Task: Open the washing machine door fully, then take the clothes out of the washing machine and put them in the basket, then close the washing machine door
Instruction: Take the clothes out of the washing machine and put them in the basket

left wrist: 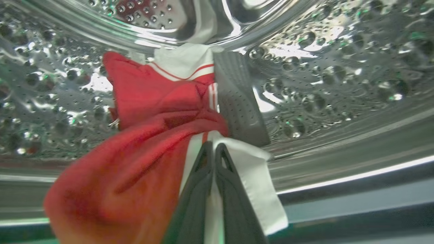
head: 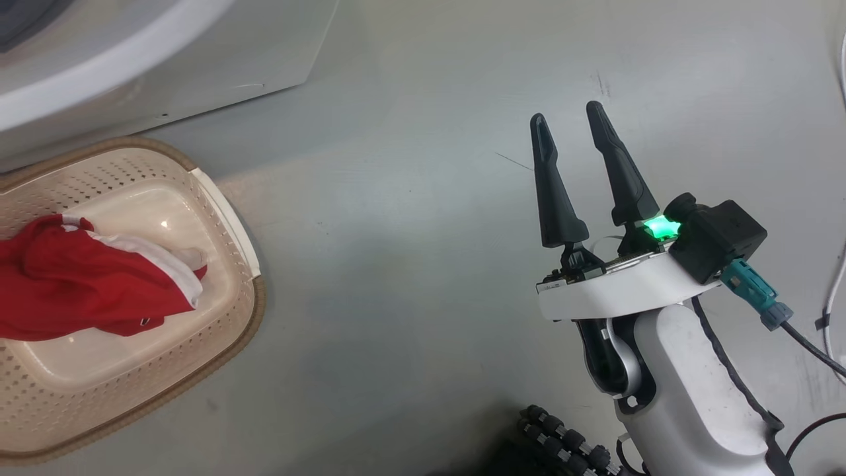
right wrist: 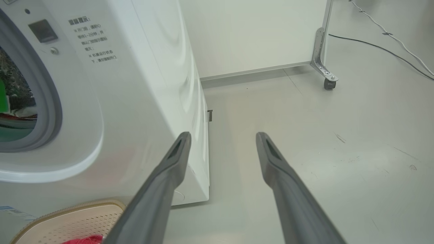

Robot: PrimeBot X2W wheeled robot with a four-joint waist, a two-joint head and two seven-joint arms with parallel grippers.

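Left tool (left wrist: 213,146) on red, white-trimmed clothes (left wrist: 145,101)

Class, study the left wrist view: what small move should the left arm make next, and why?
Probably draw the left gripper back out of the drum: it is shut on the white trim of the red garment inside the drum, and the basket waits outside on the floor.

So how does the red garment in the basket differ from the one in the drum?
The basket garment lies loose, untouched, in the cream basket. The drum garment is pinched in the left gripper, jaws shut, inside the steel drum. Both are red with white trim.
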